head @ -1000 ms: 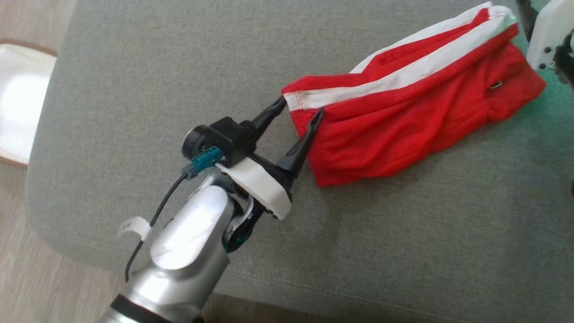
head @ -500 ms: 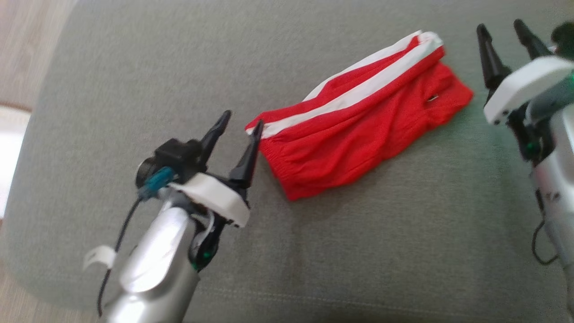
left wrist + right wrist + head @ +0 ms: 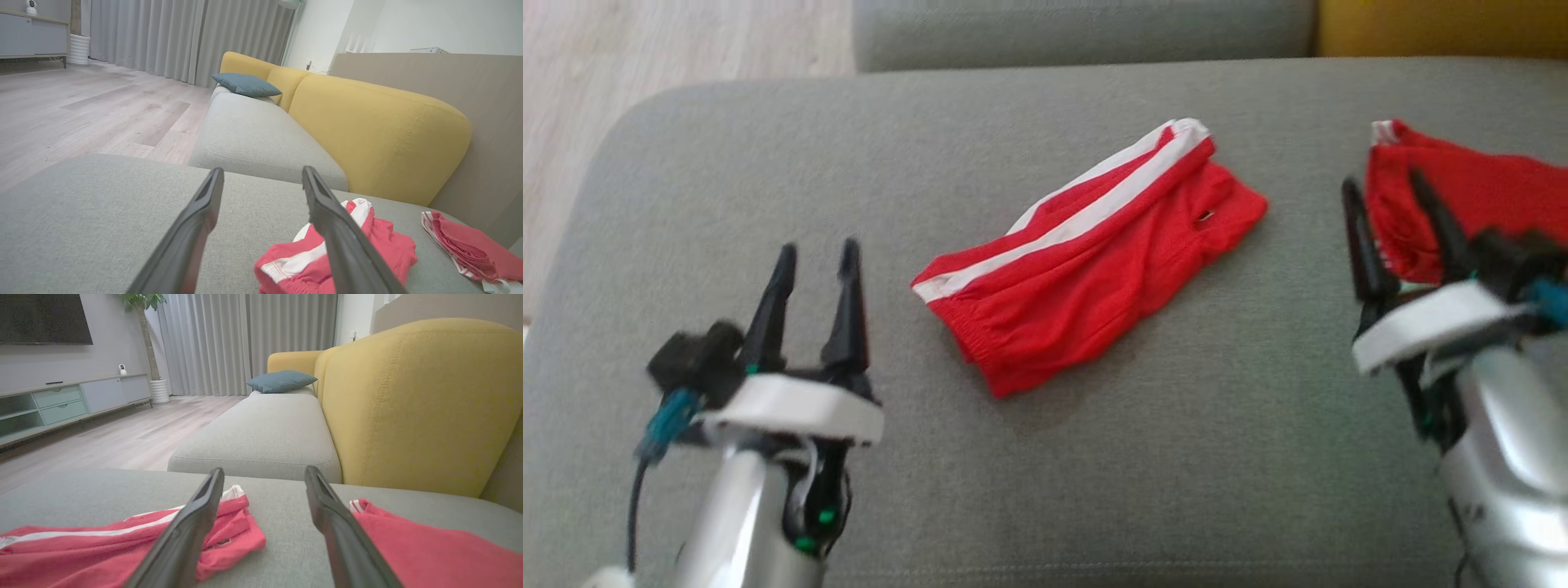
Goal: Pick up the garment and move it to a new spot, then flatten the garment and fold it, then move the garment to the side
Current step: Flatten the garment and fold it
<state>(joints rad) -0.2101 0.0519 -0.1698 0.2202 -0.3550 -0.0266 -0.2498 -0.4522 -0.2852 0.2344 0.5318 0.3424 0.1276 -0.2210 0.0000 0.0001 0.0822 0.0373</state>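
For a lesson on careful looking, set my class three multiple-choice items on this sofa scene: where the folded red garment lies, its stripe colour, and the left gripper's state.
1. The folded red garment lies:
A. in a basket
B. on the grey cushion, between the left gripper and the right gripper
C. on a chair
2. Its stripes are:
A. white
B. blue
C. black
3. The left gripper is:
A. shut on the garment
B. open and empty
C. shut on nothing
Answers: 1 B, it rests on the cushion, a gripper at each side; 2 A, white bands run along the red cloth; 3 B, its fingers stand apart, clear of the garment.
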